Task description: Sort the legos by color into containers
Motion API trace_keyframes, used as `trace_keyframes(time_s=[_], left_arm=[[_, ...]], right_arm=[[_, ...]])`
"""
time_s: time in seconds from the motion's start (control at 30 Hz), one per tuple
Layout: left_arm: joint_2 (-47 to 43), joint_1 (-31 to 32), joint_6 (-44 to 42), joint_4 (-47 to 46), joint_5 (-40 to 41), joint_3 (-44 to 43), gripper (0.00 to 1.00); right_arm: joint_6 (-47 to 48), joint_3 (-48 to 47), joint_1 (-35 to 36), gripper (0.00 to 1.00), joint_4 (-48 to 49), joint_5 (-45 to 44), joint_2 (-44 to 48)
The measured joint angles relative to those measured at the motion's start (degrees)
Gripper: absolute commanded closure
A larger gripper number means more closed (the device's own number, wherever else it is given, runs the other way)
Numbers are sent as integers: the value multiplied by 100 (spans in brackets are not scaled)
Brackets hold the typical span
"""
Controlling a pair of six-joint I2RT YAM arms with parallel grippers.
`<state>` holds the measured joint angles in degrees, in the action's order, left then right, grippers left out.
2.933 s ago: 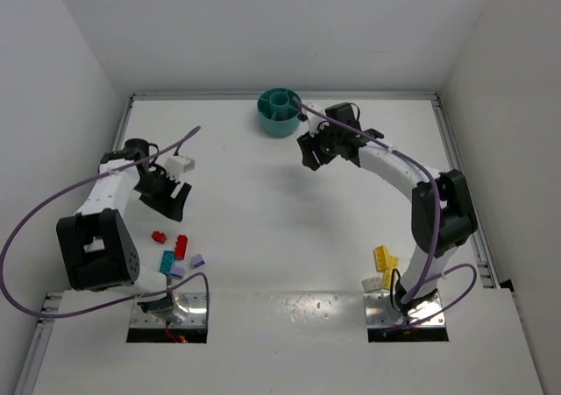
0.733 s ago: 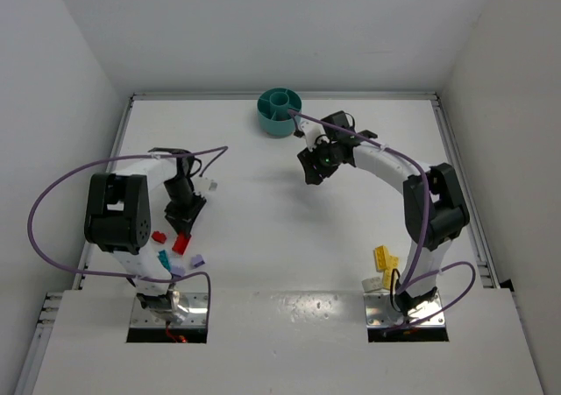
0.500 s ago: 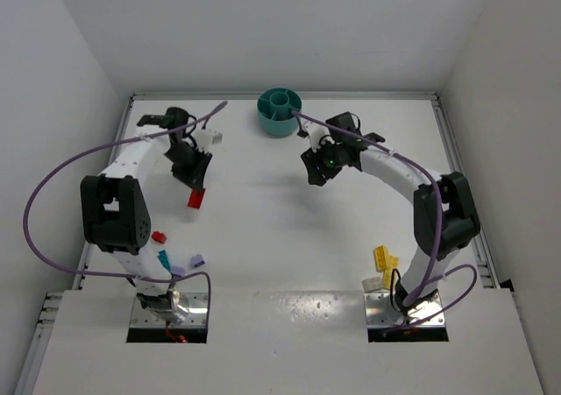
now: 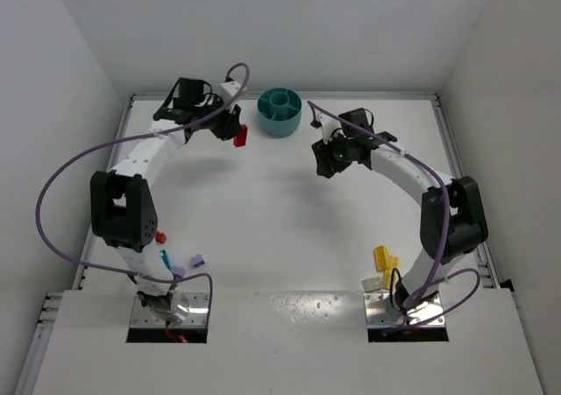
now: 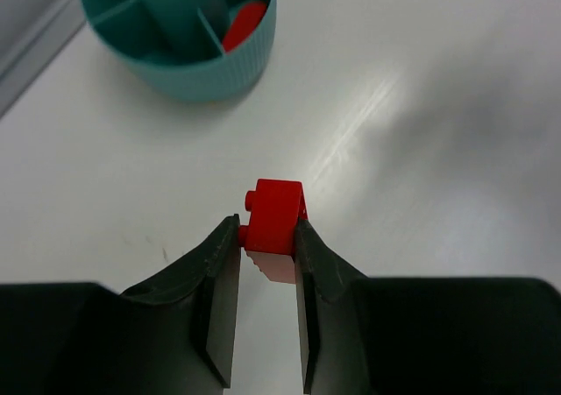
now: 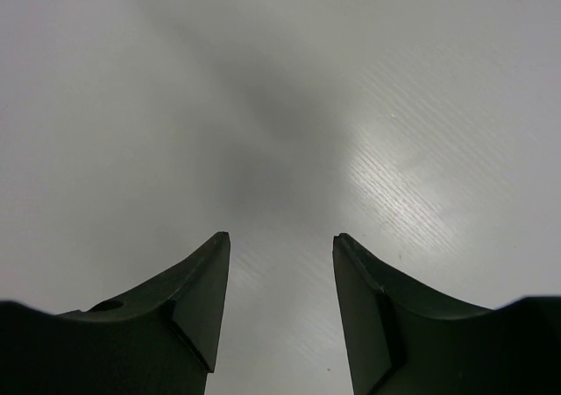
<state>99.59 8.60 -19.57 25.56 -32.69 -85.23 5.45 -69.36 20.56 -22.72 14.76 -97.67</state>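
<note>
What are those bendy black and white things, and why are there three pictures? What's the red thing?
Those are two robot arms bolted to a white table. One picture looks down from above. The other two come from little cameras on the wrists, so you see each claw's black fingers close up. The left claw pinches a red lego brick close to the round teal bowl, which has a red piece in one compartment. The right claw is open and empty. Near the arm bases lie more legos: yellow bricks by the right arm, and a small red brick, a teal brick and a purple brick by the left.
</note>
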Motion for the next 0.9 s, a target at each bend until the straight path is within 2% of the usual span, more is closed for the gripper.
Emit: trace_keyframes(time_s=[0.17,0.43,0.9], left_arm=[[772,345,20,-1108,-221,-435,100],[1528,402,535,-2570,-369,-671,100],[2197,826,844,-3620,-280,-1364,100]], right_arm=[[-63,-94,-199,49,-7,7,-92],[-149,-286,-400,49,-7,90,-328],[-297,-299,-490,49,74,240,-680]])
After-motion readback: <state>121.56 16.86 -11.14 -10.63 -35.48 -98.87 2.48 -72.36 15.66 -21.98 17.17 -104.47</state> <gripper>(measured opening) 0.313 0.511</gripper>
